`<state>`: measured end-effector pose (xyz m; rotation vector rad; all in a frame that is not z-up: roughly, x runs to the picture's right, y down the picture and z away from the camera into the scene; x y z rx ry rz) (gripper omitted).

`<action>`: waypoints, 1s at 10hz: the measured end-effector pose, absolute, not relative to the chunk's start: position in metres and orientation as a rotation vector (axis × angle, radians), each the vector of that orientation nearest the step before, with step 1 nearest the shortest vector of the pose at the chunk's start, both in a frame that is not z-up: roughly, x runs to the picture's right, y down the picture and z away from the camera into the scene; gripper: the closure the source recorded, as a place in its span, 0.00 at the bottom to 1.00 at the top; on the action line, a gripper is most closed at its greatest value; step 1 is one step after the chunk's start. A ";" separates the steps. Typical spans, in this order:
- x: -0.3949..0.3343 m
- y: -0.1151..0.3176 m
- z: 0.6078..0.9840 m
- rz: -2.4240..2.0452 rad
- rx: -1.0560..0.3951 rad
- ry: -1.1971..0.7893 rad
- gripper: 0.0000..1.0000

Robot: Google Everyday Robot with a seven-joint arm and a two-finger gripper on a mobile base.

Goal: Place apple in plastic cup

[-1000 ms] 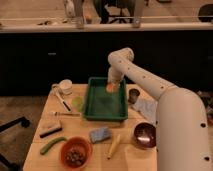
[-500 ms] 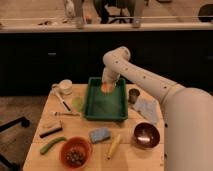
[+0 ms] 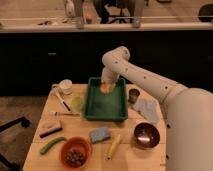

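The apple (image 3: 104, 88), small and orange-red, sits at the tip of my gripper (image 3: 105, 87), which is shut on it. The gripper points down over the far end of the green tray (image 3: 106, 116), and the apple is held well above the tray floor. The plastic cup (image 3: 77, 103), short and pale yellow-green, stands on the table just left of the tray. It is to the left of the gripper and nearer the camera. My arm reaches in from the lower right.
A white mug (image 3: 65, 86) stands at the back left and a grey metal cup (image 3: 133, 95) right of the tray beside a cloth (image 3: 148, 108). Nearer are a dark bowl (image 3: 146, 134), an orange bowl (image 3: 75, 151), a blue sponge (image 3: 99, 134) and a banana (image 3: 113, 146).
My gripper has moved a little to the left over the tray with the apple in it, toward the tray's left side. Nothing else has moved.
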<state>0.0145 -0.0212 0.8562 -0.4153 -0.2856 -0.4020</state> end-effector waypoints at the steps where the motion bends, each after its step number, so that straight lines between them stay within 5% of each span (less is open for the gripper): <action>1: 0.015 -0.021 0.856 -0.402 -0.416 -0.286 1.00; 10: -0.066 0.016 0.822 -0.703 -0.433 -0.369 1.00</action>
